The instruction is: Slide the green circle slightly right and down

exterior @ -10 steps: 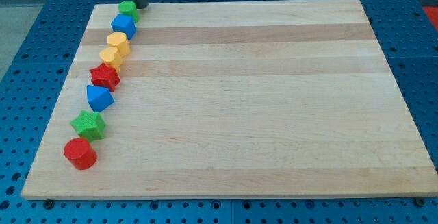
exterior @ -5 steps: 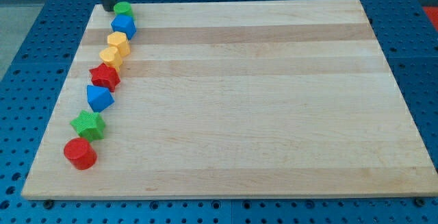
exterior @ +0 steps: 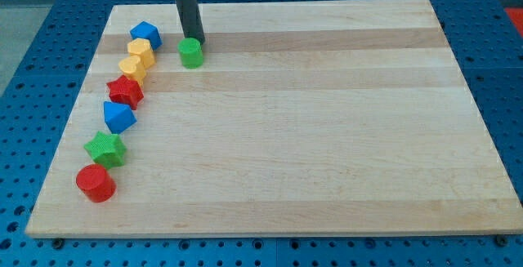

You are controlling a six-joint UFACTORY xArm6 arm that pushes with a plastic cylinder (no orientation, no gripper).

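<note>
The green circle point(exterior: 191, 53) sits on the wooden board point(exterior: 327, 136) near the view's top left, apart from the other blocks and to the right of the yellow ones. My tip point(exterior: 194, 39) stands right at the circle's top edge, touching or almost touching it. The dark rod rises from there to the view's top.
A curved line of blocks runs down the board's left side: a blue block point(exterior: 145, 33), two yellow blocks point(exterior: 140, 51) point(exterior: 131, 67), a red star point(exterior: 125, 91), a blue block point(exterior: 118, 117), a green star point(exterior: 106, 148) and a red cylinder point(exterior: 96, 183).
The green circle has moved right and down from the top of the line of blocks. My tip went from the circle's left to its top edge, moving right and down with it.
</note>
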